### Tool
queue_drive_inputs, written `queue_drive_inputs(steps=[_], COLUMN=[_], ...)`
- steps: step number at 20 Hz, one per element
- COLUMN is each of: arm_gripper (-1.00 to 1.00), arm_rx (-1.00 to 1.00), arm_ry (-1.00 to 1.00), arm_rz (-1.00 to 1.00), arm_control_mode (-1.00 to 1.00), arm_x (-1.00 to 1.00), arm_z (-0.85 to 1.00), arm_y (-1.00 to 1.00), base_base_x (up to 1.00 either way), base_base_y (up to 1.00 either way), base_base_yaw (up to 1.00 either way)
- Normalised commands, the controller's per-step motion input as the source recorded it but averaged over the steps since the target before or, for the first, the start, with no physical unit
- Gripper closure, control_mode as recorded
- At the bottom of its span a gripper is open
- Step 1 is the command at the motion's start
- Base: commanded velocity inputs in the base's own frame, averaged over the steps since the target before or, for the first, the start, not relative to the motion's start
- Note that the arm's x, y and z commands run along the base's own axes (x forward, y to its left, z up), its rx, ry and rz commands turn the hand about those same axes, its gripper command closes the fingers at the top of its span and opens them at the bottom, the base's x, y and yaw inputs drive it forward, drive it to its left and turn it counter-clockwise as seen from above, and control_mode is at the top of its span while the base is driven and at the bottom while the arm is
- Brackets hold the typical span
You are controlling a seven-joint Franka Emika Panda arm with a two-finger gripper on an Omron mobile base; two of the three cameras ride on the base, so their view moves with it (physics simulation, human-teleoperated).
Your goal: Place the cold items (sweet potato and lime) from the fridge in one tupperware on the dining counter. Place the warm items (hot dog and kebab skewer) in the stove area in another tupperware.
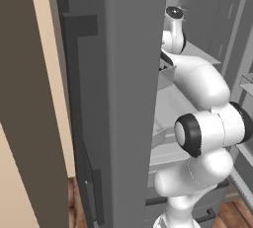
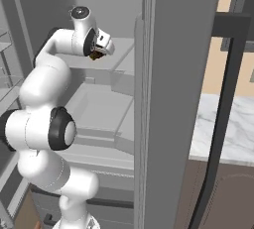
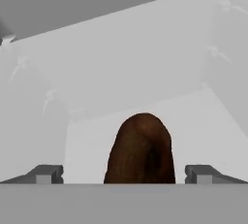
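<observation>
Jaws spread either side of sweet potato [image 3: 141, 150] on fridge [image 2: 163, 99] shelf.

sweet potato [image 3: 141, 150] on fridge shelf [image 3: 203, 116], btwn tool [image 3: 124, 173] tips

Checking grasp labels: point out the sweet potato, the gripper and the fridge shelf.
sweet potato [image 3: 141, 150], hand view, middle of its brown body.
gripper [image 3: 123, 173], hand view, midway between its two wide-open fingertips, across the potato's base.
fridge shelf [image 2: 121, 59], right base view, bare pale top right of the hand.
</observation>
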Motion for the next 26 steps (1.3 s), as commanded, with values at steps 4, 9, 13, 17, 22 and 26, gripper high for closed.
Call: queue_drive_inputs(steps=[4,9,13,17,22,26], arm_gripper=[-1.00,1.00,1.00,1.00,1.00,1.00], arm_rx=[0.00,-0.01,0.00,0.07,0.13,0.05], arm_ry=[0.02,0.10,0.02,0.00,-0.23,-0.30], arm_rz=[0.00,0.00,0.00,0.00,-0.08,-0.04], arm_control_mode=[-1.00,-1.00,-1.00,-1.00,-1.00,-1.00], arm_x=[0.10,0.07,0.01,-0.16,-0.58,-0.73], arm_z=[-0.23,-0.36,-0.23,-0.21,-0.15,0.05], arm_y=[-0.03,0.00,0.00,-0.12,-0.29,-0.32], base_base_x=[0.00,0.00,0.00,0.00,0.00,0.00], base_base_y=[0.00,0.00,0.00,0.00,0.00,0.00], base_base_yaw=[0.00,0.00,0.00,0.00,0.00,0.00])
